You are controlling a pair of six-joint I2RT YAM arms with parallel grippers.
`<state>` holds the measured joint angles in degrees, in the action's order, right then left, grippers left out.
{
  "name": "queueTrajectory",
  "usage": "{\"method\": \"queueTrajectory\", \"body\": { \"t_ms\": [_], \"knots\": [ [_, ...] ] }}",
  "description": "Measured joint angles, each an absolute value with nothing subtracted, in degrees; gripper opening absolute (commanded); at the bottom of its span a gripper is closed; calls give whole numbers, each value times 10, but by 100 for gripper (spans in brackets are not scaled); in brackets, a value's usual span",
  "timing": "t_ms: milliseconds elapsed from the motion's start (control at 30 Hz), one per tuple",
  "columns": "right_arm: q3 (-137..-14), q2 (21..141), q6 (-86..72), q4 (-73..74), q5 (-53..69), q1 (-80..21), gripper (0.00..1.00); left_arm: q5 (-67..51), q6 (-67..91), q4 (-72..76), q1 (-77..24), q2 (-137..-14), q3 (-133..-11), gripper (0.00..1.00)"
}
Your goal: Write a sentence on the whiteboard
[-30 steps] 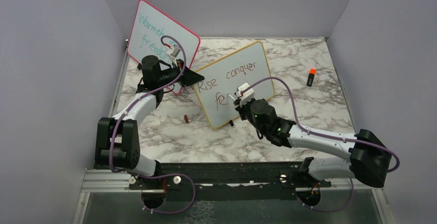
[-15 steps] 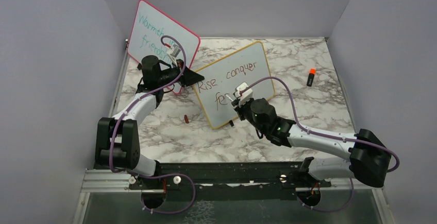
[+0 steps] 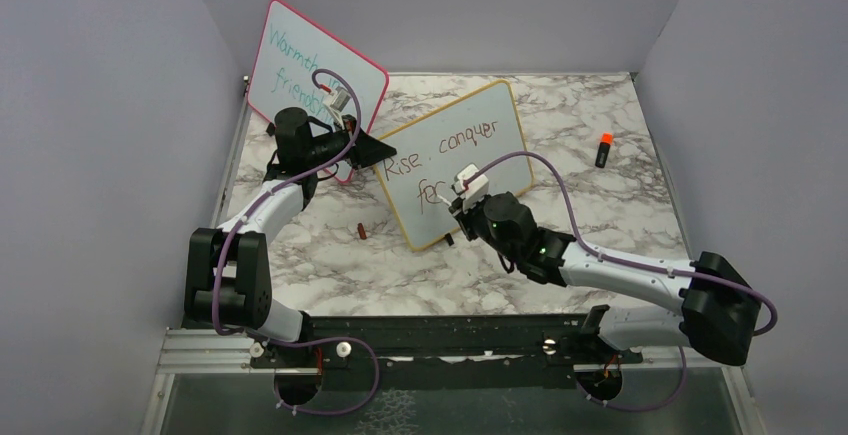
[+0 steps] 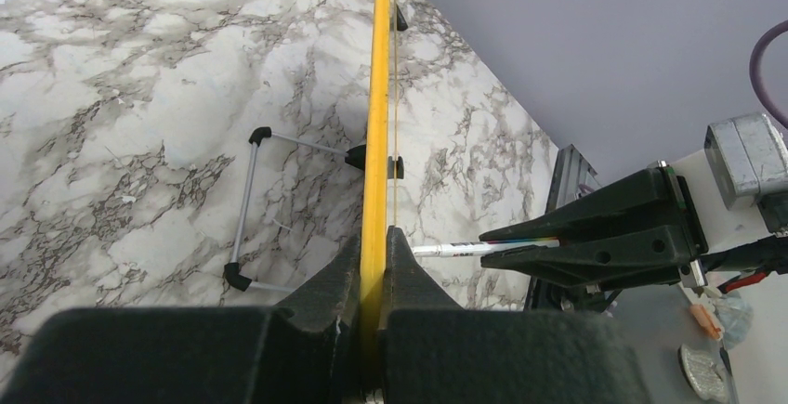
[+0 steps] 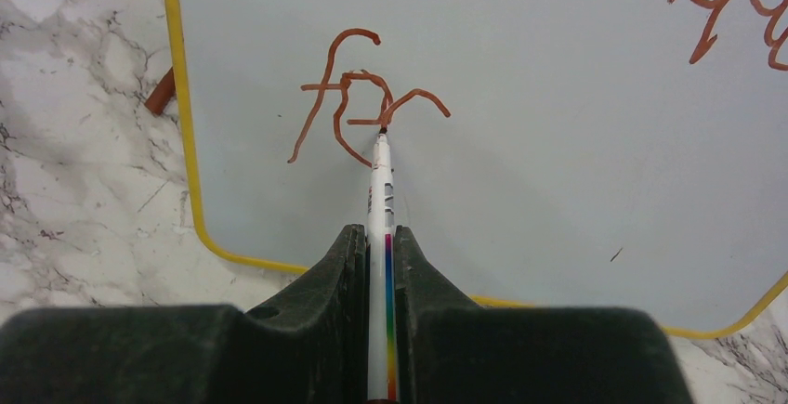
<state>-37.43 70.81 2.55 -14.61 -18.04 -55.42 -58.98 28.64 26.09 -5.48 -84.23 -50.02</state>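
L gripper (image 4: 374,237) pinching board (image 3: 445,160) edge, board propped mid table (image 3: 620,225) | R gripper (image 5: 378,232) pinching pen (image 5: 379,176), tip on sentence (image 5: 346,79) 2nd line | risk: too much push → board slips in L pinch, stroke skews/smears

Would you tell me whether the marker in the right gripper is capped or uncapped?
Uncapped: the marker shows a bare tip touching the whiteboard at the brown strokes.

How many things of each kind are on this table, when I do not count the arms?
Boards: 2, yellow board, pink board
Pens: 2, white pen in right claw, black pen
Caps: 1, red-brown cap
Total: 5
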Motion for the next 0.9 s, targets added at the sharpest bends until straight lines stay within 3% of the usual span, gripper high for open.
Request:
{"method": "queueTrajectory", "body": {
  "t_ms": [900],
  "knots": [
    [-374, 702, 31, -121, -220, -552, 0, -590, 286, 261, -55, -842, -500, 0]
  ]
}}
